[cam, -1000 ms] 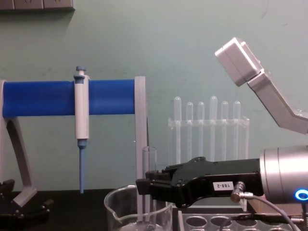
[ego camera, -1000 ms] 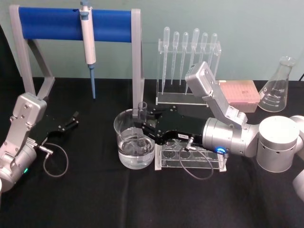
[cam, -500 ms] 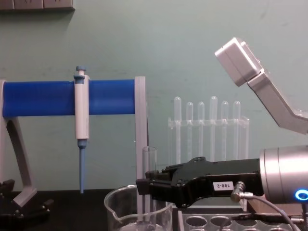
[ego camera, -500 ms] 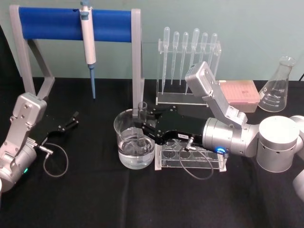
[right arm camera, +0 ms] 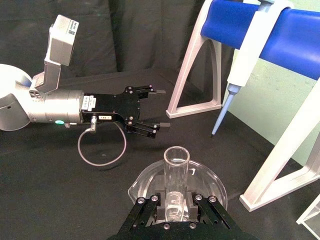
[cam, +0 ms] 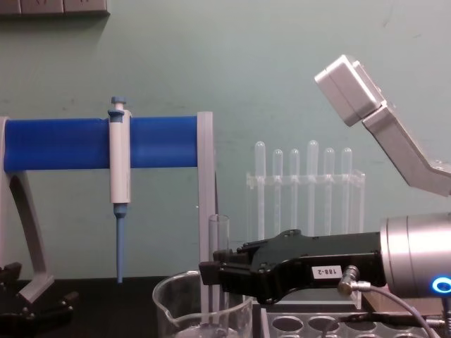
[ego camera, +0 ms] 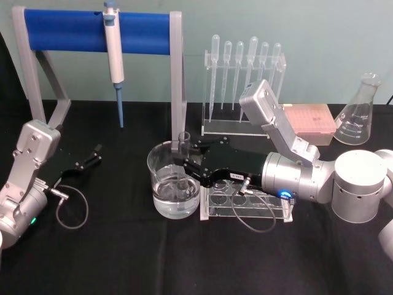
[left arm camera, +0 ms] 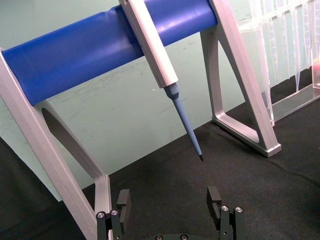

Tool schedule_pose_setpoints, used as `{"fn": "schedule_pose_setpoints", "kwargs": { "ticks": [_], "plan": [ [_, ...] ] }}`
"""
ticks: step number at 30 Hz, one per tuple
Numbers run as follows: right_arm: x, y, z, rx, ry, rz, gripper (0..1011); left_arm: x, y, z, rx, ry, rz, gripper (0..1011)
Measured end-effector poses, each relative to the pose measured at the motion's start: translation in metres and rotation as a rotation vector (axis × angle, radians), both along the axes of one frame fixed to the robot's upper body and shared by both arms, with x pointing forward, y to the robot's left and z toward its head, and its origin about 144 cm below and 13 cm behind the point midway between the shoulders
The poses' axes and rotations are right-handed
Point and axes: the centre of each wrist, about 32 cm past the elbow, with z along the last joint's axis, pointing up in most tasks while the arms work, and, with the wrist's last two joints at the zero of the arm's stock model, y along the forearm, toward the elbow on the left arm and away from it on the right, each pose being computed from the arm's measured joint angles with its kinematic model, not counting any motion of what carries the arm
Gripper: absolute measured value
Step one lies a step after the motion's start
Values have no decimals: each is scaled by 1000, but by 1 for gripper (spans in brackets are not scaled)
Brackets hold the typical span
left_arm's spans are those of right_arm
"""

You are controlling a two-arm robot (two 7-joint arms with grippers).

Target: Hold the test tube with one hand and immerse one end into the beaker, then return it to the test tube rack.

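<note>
Glass test tube [ego camera: 183, 144] unmoved in the beaker [ego camera: 158, 178], my right gripper [ego camera: 182, 166] still clenched on it, left gripper [ego camera: 92, 155] parked released; rack [ego camera: 282, 209] return next.

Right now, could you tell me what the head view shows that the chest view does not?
Head view adds the conical flask and pink box at far right, the liquid in the beaker, the full test tube rack, and the parked left hand, open. Chest view adds, side-on, the test tube mouth above the beaker rim. Both share the right hand shut on the test tube in the beaker, the pipettor on the blue bar, and the pipettes.
</note>
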Motion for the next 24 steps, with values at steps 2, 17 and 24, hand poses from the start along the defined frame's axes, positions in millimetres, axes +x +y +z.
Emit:
{"fn": "schedule_pose_setpoints", "kwargs": {
  "ticks": [2, 17, 24],
  "plan": [
    [0, 0, 0, 0, 0, 0, 234, 0, 0, 0, 0, 0, 0, 1000],
    [0, 0, 0, 0, 0, 0, 234, 0, 0, 0, 0, 0, 0, 1000],
    [0, 0, 0, 0, 0, 0, 234, 0, 0, 0, 0, 0, 0, 1000]
  ]
}}
